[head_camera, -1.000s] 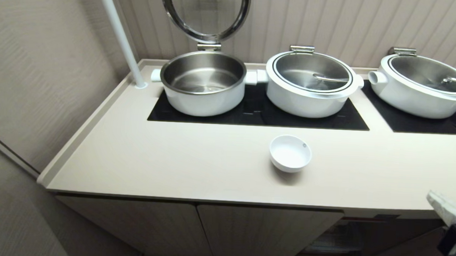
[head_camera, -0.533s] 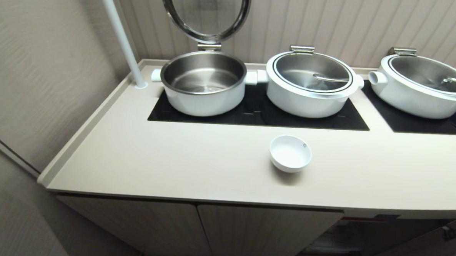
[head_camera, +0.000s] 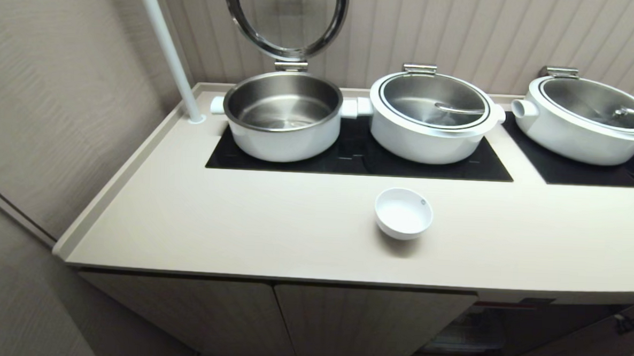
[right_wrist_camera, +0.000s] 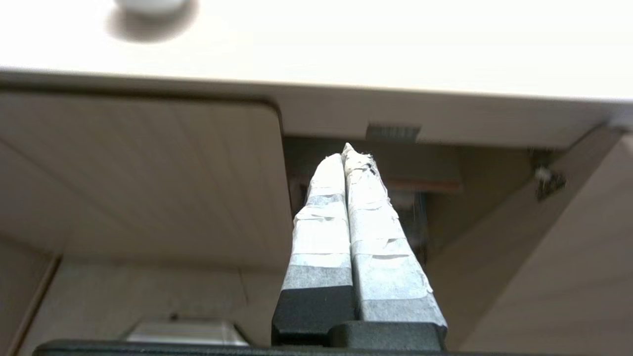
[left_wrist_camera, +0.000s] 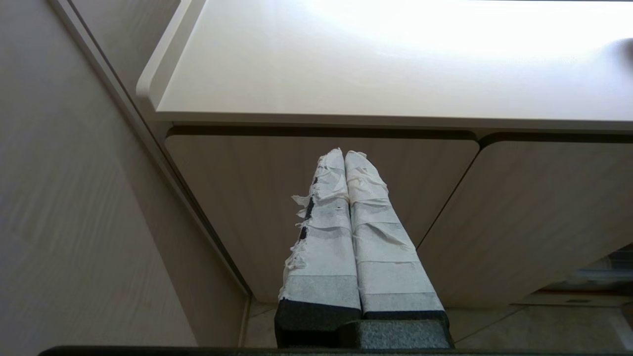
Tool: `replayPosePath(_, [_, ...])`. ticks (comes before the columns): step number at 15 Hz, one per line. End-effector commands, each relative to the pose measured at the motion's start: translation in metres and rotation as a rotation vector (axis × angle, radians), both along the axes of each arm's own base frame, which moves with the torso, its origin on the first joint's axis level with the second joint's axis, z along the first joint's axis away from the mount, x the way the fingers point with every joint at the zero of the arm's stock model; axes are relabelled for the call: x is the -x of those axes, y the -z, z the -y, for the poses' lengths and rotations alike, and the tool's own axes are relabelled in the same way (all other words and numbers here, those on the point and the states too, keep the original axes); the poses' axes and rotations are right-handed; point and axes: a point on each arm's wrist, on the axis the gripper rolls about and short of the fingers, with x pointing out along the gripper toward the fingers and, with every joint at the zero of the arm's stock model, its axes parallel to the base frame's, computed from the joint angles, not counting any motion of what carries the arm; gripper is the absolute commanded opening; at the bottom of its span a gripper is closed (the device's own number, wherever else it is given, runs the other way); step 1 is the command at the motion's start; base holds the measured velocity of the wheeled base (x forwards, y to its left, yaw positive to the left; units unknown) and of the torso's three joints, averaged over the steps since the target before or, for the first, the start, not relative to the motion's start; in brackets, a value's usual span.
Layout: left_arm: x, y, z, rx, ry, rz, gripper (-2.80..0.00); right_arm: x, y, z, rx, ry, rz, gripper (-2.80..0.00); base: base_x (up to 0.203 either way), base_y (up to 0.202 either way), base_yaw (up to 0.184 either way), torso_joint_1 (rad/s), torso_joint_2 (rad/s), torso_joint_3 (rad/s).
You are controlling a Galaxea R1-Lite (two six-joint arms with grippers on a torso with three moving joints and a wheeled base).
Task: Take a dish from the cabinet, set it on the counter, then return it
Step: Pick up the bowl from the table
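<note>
The dish, a small white bowl, stands upright on the beige counter, just in front of the black cooktop; nothing touches it. Its lower edge shows in the right wrist view as the dish. Below the counter is the cabinet, with its right-hand door swung open. My left gripper is shut and empty, low in front of the closed cabinet doors. My right gripper is also shut and empty, below counter height, facing the open compartment. Neither gripper shows in the head view.
Three big white pots sit on the cooktop panels: the left pot has its lid raised, the middle pot and right pot are covered. A white pole rises at the counter's back left corner. A wall closes the left side.
My right gripper, seen at the lower right edge of the head view a second ago, has dropped out of that view. The dish has not moved.
</note>
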Motion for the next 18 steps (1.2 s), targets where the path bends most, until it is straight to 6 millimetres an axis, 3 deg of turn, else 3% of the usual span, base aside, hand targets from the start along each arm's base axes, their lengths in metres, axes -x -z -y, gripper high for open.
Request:
replayPosePath(1, [0.0, 0.0, 0.0, 0.0, 0.0, 0.001, -2.8, 0.0054, 0.0013, 0.0, 0.001, 0.003, 0.069, -2.8, 0.0, 0.0, 0.0, 0.0, 0.0, 0.0])
replayPosePath(18, [0.0, 0.0, 0.0, 0.0, 0.0, 0.001, -2.8, 0.0054, 0.0013, 0.0001, -0.065, 0.011, 0.07, -2.8, 0.0, 0.0, 0.0, 0.0, 0.0, 0.0])
